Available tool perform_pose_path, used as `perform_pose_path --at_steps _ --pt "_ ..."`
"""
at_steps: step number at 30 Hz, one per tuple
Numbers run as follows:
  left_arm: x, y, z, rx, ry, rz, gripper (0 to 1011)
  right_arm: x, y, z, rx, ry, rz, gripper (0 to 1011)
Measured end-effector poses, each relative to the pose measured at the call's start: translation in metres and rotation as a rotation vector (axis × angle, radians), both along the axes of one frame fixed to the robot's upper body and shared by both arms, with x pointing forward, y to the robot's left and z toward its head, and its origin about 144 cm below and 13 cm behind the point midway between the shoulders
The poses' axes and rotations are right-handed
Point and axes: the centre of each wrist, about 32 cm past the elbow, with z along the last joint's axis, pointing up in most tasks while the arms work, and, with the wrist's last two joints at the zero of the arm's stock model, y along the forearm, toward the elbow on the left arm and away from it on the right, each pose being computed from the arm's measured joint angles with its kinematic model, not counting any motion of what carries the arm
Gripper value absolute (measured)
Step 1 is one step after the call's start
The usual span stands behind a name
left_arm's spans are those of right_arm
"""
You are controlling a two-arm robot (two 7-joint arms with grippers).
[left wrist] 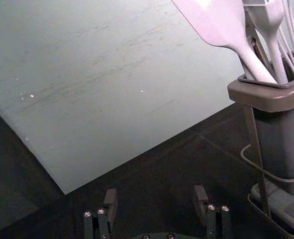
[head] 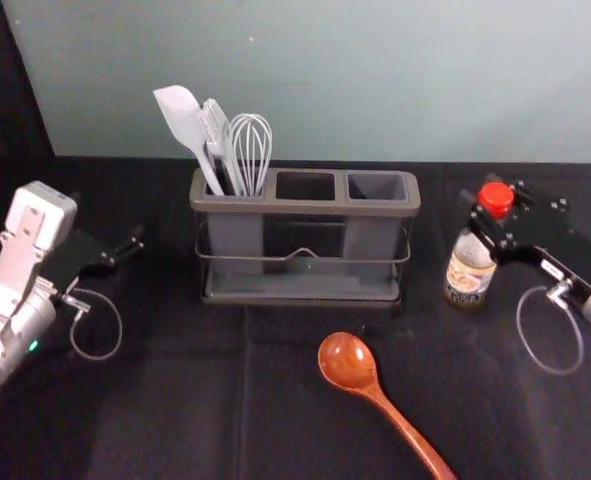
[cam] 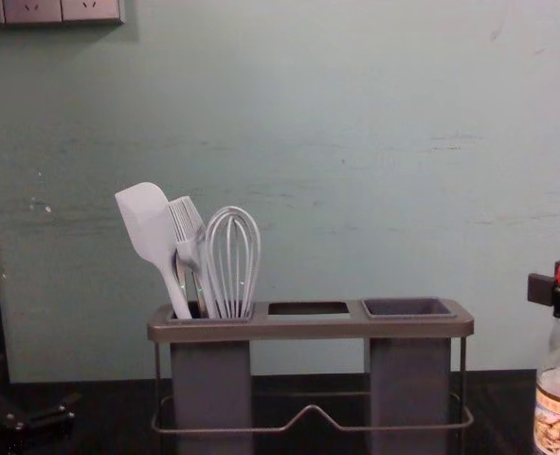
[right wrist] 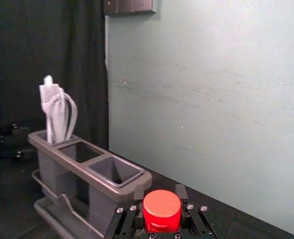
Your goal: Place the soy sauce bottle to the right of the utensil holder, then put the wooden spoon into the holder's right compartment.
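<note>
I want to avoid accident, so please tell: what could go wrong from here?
The right gripper holds the soy sauce bottle high, near its red cap, so it may tip on release. The wooden spoon lies with its bowl toward the utensil holder; it may need turning and could slip.

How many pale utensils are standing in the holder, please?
3, all in the left compartment: the spatula leftmost, the brush in the middle, the whisk rightmost. More may be hidden behind them.
</note>
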Motion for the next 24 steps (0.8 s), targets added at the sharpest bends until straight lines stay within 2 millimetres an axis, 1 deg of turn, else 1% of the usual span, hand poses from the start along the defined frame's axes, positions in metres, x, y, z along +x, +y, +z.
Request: perform_pose_path --at_steps 11,24 --pt "0.000 0.000 0.000 0.000 0.000 0.000 1005 0.021 0.006 -0.008 0.005 0.016 -0.012 380" --pt "0.000 0.000 0.000 0.000 0.000 0.000 1005 0.031 0.015 -0.014 0.030 0.012 -0.011 380"
